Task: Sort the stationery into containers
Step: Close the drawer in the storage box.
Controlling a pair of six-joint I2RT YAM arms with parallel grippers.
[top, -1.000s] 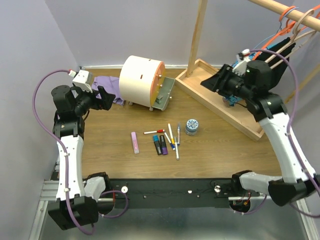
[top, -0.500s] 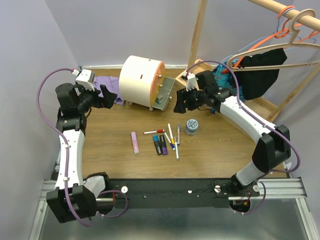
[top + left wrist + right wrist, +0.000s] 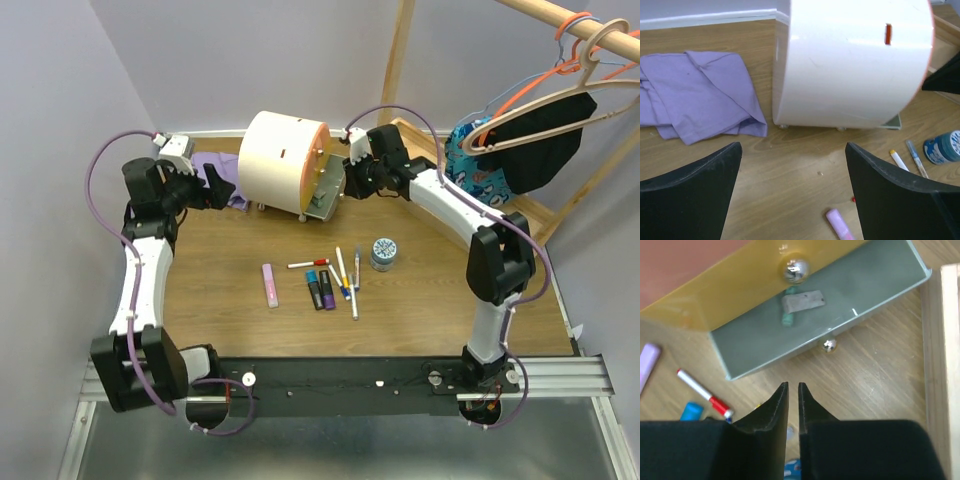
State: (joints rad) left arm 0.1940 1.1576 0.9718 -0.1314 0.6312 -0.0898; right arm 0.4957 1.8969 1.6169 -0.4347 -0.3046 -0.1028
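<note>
On the brown wooden worktop (image 3: 220,310), nearest the arm bases, the loose stationery lies in a small group: a flat pink bar (image 3: 270,285), then a stubby dark blue marker (image 3: 314,291) touching a stubby purple marker (image 3: 327,290), then several thin white pens (image 3: 341,268) with coloured caps, partly crossed over one another. A red-capped white pen (image 3: 307,263) lies just beyond the markers, and a grey round tin (image 3: 383,253) stands just to the right of the pens.

The left arm stands upright along the left edge, its wrist bent over to the right. The left gripper (image 3: 215,188) faces the chest's white side with its fingers spread wide and nothing between them.

The right arm rises from its base to a high elbow, and its forearm stretches far and leftward. The right gripper (image 3: 792,385) has its fingers drawn almost together, holding nothing, just in front of the pulled-out grey-green-fronted drawer (image 3: 870,285). In that drawer a little green clip (image 3: 788,318) lies touching a small grey piece (image 3: 802,301).

Beyond stands the cream-white round-topped chest (image 3: 278,155), with a crumpled purple cloth (image 3: 695,90) to its left and a pale wooden clothes rack (image 3: 393,70) to its right
</note>
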